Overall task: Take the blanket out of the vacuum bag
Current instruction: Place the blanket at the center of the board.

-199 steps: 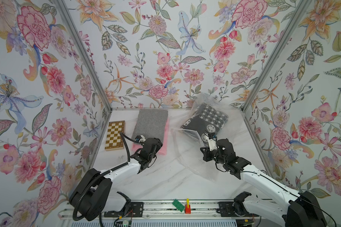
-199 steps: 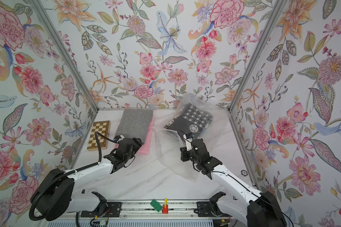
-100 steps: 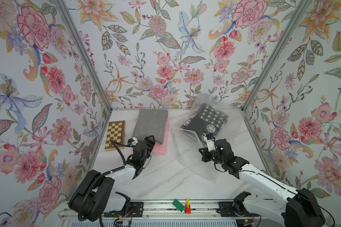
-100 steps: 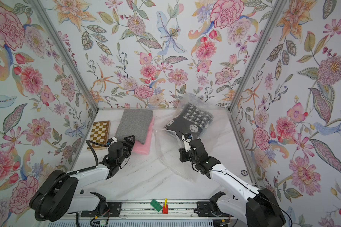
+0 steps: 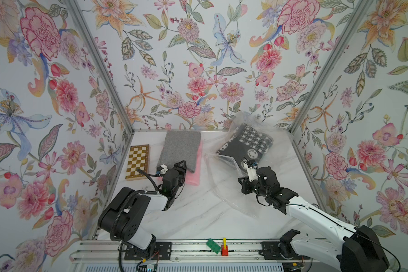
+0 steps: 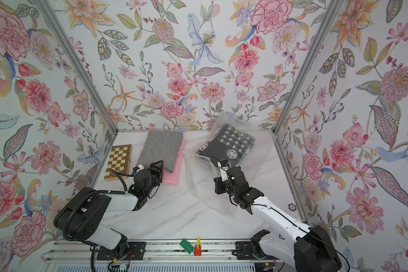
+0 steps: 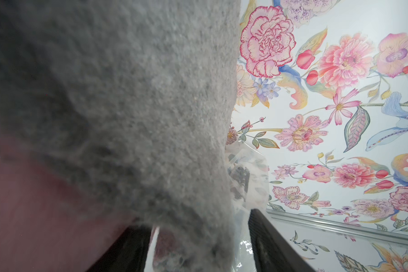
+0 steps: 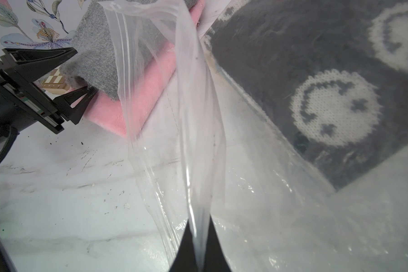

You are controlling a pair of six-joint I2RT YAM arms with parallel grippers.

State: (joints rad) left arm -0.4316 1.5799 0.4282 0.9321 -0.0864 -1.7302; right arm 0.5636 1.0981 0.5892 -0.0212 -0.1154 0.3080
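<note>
The vacuum bag (image 5: 224,190) (image 6: 205,190) lies crinkled at the right of the table. Inside it is the blanket (image 5: 245,146) (image 6: 226,144) (image 8: 316,70), black with white patterns and smiley faces. My right gripper (image 5: 242,185) (image 8: 199,223) is shut on a fold of the bag's film near its open end, holding it lifted. My left gripper (image 5: 183,164) (image 7: 196,220) stands open around the near corner of a grey folded blanket (image 5: 181,148) (image 8: 92,54). One finger is above that corner and one below.
The grey blanket lies on a pink one (image 5: 193,175) (image 8: 137,101) at the back left of the table. A chessboard (image 5: 138,161) lies by the left wall. Small green and red parts (image 5: 216,246) sit on the front rail. Walls close in three sides.
My left arm has folded back toward its base while its gripper stays at the grey blanket's near corner. My right gripper has shifted slightly left with the bag film.
</note>
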